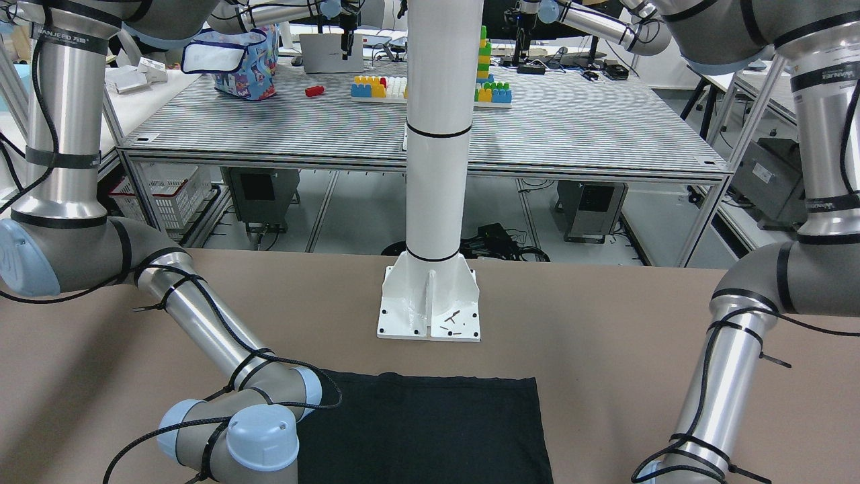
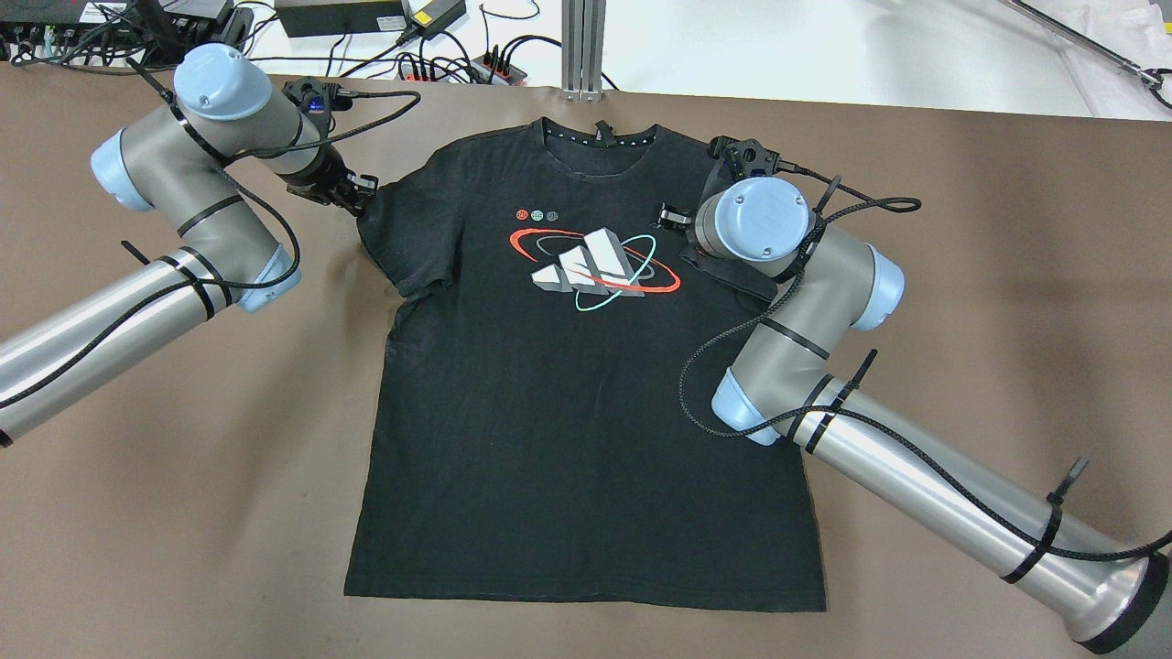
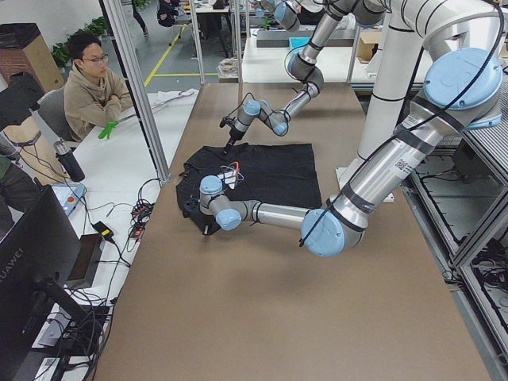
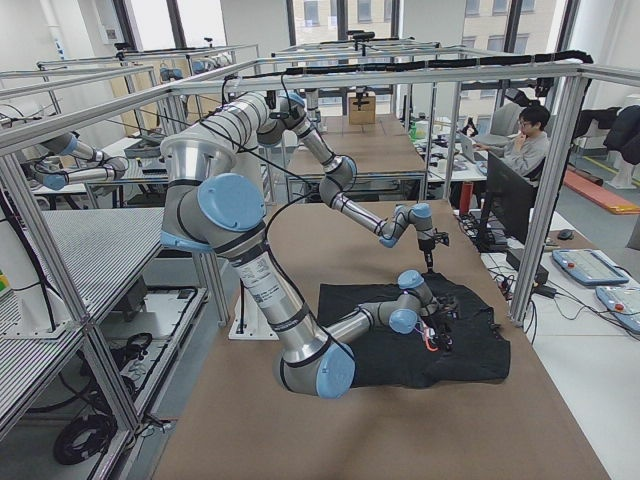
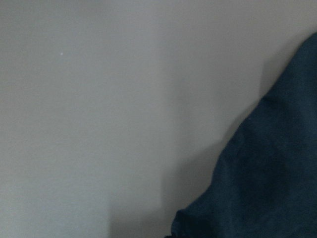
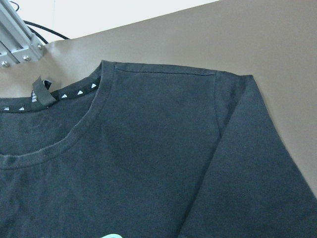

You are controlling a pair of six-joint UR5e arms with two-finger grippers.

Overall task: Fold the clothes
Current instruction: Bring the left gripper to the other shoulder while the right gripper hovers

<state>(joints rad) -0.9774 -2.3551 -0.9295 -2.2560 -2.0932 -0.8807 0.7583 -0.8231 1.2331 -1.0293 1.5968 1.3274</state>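
Black T-shirt (image 2: 568,412): lies spread face-up in the middle of the brown desk (image 2: 1007,275), printed logo (image 2: 595,263) uppermost. The collar (image 2: 600,151) is toward the far edge and the hem (image 2: 586,590) toward the robot.
Condition of garment: body flat, right sleeve doubled over onto it. The sleeve (image 2: 403,238) on the robot's left is slightly rumpled.
Left claw (image 2: 352,194): low at the outer edge of that sleeve. Its own camera shows only desk and a dark fabric edge, but it is nearly shut, gripping cloth.
Right claw (image 2: 676,218): over the opposite shoulder and largely hidden under the wrist. No fingers show in its camera, so its state cannot be told.
Work done: the right sleeve is folded in.
Work outstanding: judged to be the rest of it. The left sleeve is to be turned in, then the body folded.
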